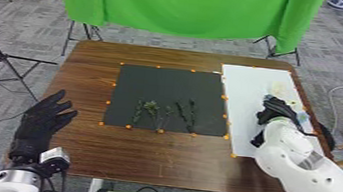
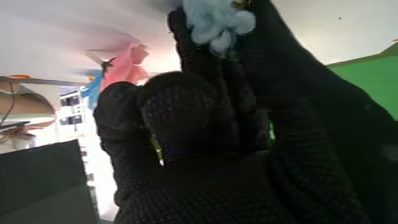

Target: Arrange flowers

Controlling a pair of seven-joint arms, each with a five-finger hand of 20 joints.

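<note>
Right hand: the right hand [image 1: 278, 109] is over the white sheet [image 1: 246, 98], between the table's far and near right corners, nearer the right edge.
Grip, right: as I read the wrist view, the right hand [image 2: 204, 192] pinches a pale-blue flower [image 2: 220, 22] between finger and thumb tips; the other fingers are bent.
Beside the grip: a pink bloom [image 2: 127, 65], apart from the pinched one, with a blue patch [image 2: 91, 89] next to it; whether they touch I cannot tell.
Sheet, far part: a pale-yellow bloom [image 1: 278, 88] near the sheet's far right corner.
Black mat: left of the sheet, the mat [image 1: 164, 83] carries dark-green stems [image 1: 192, 113] and a leafier sprig [image 1: 152, 107], lying apart toward its near edge.
Markers: orange markers [image 1: 225, 97] dot the edges of mat and sheet.
Left hand: at the table's [image 1: 189, 161] left edge, the left hand [image 1: 39, 125] has its fingers spread, nothing in it.
Beyond the far edge: a green cloth [image 1: 189, 10].
</note>
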